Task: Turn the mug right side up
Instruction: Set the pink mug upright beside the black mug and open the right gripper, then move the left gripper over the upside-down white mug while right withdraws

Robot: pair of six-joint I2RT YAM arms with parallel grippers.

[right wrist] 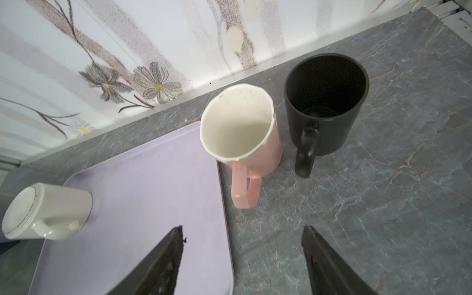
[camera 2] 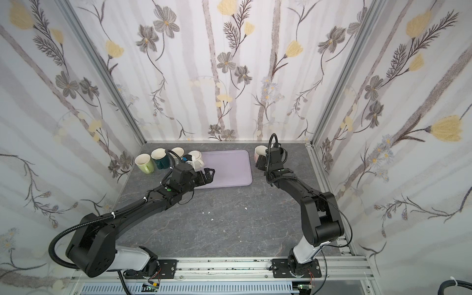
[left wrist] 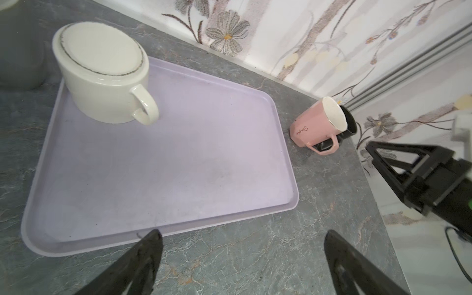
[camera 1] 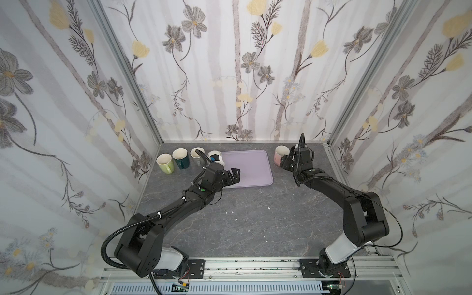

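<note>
The cream ceramic mug [left wrist: 102, 84] has a glossy glaze, with a matt, unglazed ring round its base. The lilac plastic tray [left wrist: 178, 166] is smooth and dull, faintly scuffed. The pink ceramic mug [right wrist: 273, 150] shines softly outside, and its cream inside is smooth. The black mug [right wrist: 332, 138] is matt. The grey stone-patterned surface [right wrist: 383, 204] looks smooth, with pale veins. The right claw [right wrist: 242, 228] is matt black plastic, slightly grainy. The corner post [camera 1: 127, 69] is brushed metal.
</note>
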